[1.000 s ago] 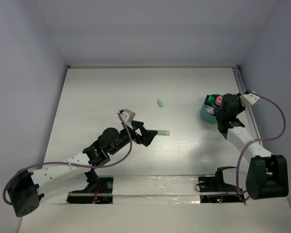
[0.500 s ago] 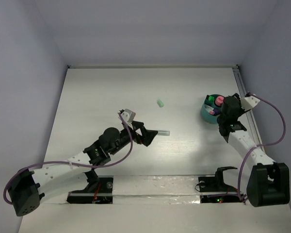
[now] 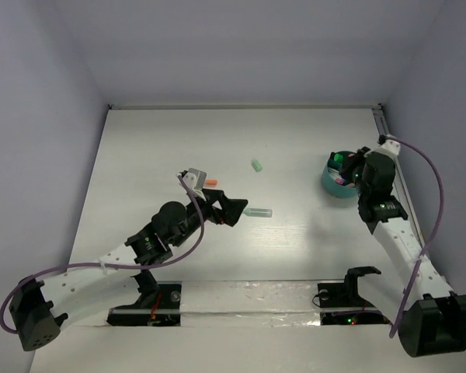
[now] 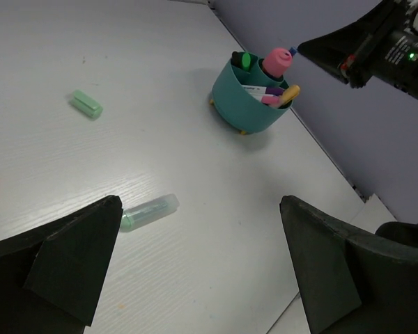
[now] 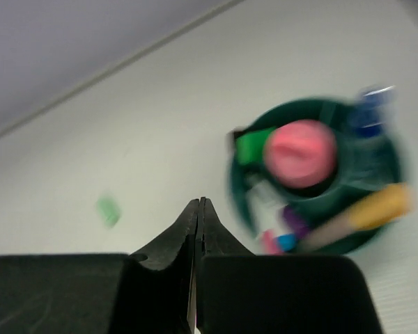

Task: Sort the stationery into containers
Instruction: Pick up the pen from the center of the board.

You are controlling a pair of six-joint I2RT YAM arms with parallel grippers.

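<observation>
The teal tub stands at the right with a pink-capped tube, a green marker and pens in it. My right gripper hovers just beside it on the near right, shut on nothing; the tub is blurred there. My left gripper is open, raised over the table's middle. A pale-green marker lies flat just ahead of its left finger. Farther off lie a small green cap and an orange cap.
The back wall and a metal rail run close behind and right of the tub. My right arm hangs above the tub in the left wrist view. The arm bases and cables sit along the near edge.
My right gripper has shut and moved left toward the tub. My left arm shifted slightly left, uncovering the orange cap; its jaws stayed wide.
</observation>
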